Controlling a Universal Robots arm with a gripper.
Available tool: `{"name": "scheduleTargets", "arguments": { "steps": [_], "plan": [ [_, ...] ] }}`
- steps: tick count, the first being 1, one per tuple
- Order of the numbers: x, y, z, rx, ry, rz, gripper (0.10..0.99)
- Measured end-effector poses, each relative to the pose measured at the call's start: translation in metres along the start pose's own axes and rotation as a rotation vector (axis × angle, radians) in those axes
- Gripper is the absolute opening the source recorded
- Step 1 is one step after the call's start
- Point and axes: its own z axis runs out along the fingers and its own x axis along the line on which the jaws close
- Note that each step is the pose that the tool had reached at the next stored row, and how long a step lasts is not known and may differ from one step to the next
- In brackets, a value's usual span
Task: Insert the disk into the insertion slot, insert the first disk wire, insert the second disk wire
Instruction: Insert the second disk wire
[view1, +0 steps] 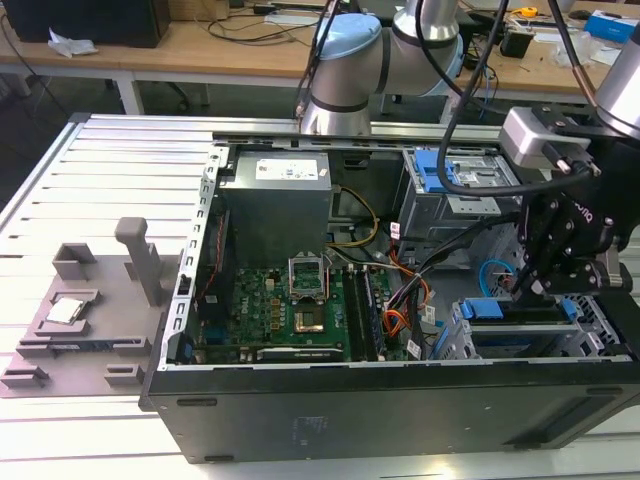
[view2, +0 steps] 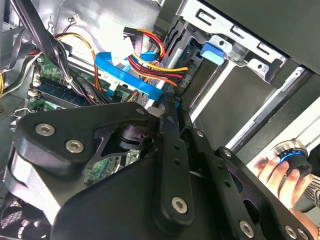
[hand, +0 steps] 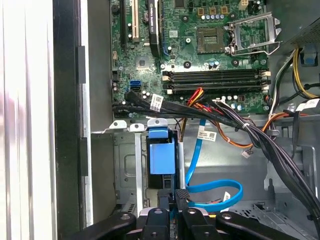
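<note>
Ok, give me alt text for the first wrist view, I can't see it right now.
The gripper is close to the disk's blue carrier, which is in the grey insertion slot; a blue cable loops beside it toward the gripper. Beyond are the green motherboard and a bundle of black, red and orange wires.

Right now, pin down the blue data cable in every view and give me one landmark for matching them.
Exterior view: the blue data cable curves inside the case, beside the gripper, toward the exterior view's left.
Second wrist view: the cable runs flat beside the red and yellow wires.
First wrist view: the cable loops over grey sheet metal.
Shared landmark: the green motherboard.
</note>
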Motion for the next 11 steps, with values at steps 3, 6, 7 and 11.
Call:
{"name": "scheduleTargets", "arguments": {
  "steps": [3,6,7,11],
  "plan": [
    [0.0000,0.0000,0.0003,-0.001,-0.0347,-0.002,0.165],
    [0.0015,-0.0001,0.0004,-0.002,-0.0431,-0.004,0.165],
    [0.0027,-0.0002,0.0005,-0.002,-0.0430,-0.004,0.165],
    [0.0053,-0.0003,0.0006,-0.002,-0.0431,-0.006,0.165]
  ]
}}
